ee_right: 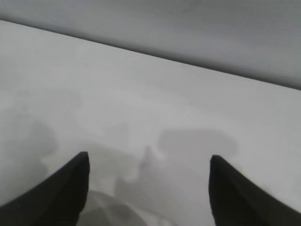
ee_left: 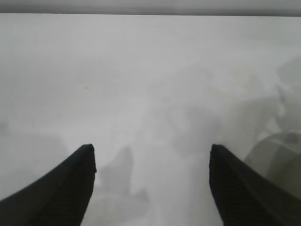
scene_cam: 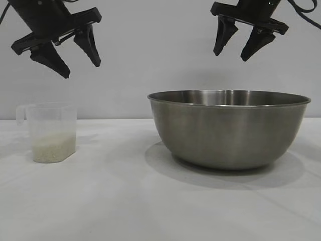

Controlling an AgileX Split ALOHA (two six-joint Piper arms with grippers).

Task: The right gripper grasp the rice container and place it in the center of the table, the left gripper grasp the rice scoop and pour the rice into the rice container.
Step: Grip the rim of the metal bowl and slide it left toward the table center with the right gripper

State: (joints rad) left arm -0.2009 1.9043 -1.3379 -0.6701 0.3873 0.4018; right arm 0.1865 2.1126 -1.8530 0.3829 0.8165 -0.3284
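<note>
- Right tool (scene_cam: 242,51) hangs wide and empty above the steel mixing bowl (scene_cam: 229,129), which sits right of centre on the white surface (scene_cam: 125,201).
- Best take: descend onto the near rolled rim, 1 finger inside, 1 outside.
- Left tool (scene_cam: 70,59) wide, empty, above the clear measuring cup (scene_cam: 50,131); rice (scene_cam: 52,149) lies low inside.
- Cup's loop handle probably faces away from the bowl.
- Nothing stands between cup and bowl.

Clear rice container (scene_cam: 228,130) – off-white rice (scene_cam: 52,149)
</note>
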